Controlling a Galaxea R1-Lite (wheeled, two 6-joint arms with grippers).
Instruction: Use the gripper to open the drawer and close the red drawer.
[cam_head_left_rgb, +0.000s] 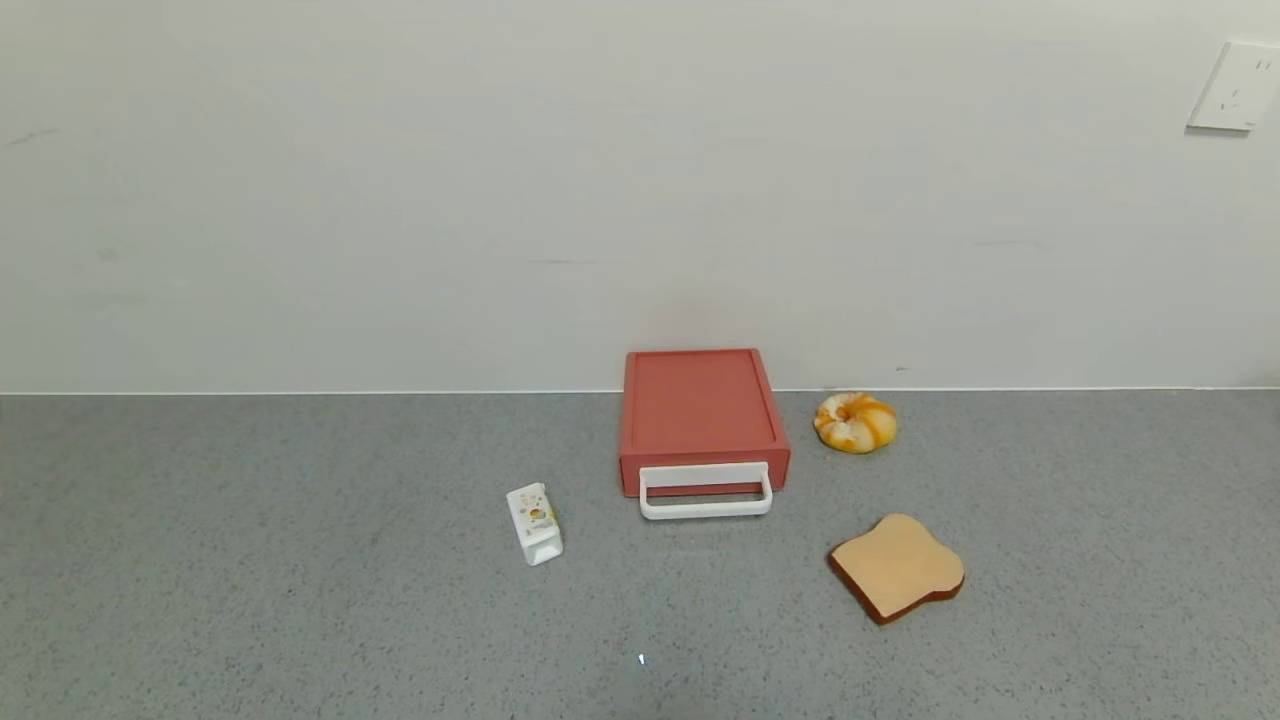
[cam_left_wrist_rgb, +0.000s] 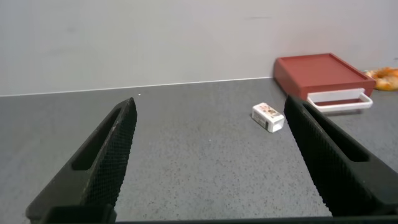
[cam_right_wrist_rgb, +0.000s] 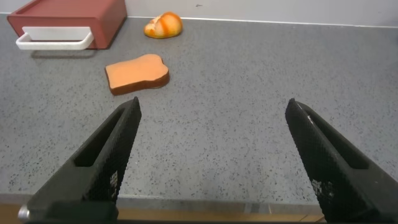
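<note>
The red drawer (cam_head_left_rgb: 702, 420) is a flat brick-red box standing against the back wall, with its tray pushed in and its white loop handle (cam_head_left_rgb: 706, 492) facing me. It also shows in the left wrist view (cam_left_wrist_rgb: 320, 74) and the right wrist view (cam_right_wrist_rgb: 68, 18). Neither arm shows in the head view. My left gripper (cam_left_wrist_rgb: 211, 109) is open and empty, high over the counter, far to the left of the drawer. My right gripper (cam_right_wrist_rgb: 212, 109) is open and empty near the counter's front edge, to the right of the drawer.
A small white carton (cam_head_left_rgb: 535, 523) lies left of the drawer's front. A toast slice (cam_head_left_rgb: 897, 567) lies front right of it, and a glazed bun (cam_head_left_rgb: 855, 421) sits to its right by the wall. The grey counter (cam_head_left_rgb: 300, 600) stretches wide. A wall socket (cam_head_left_rgb: 1237, 86) is at top right.
</note>
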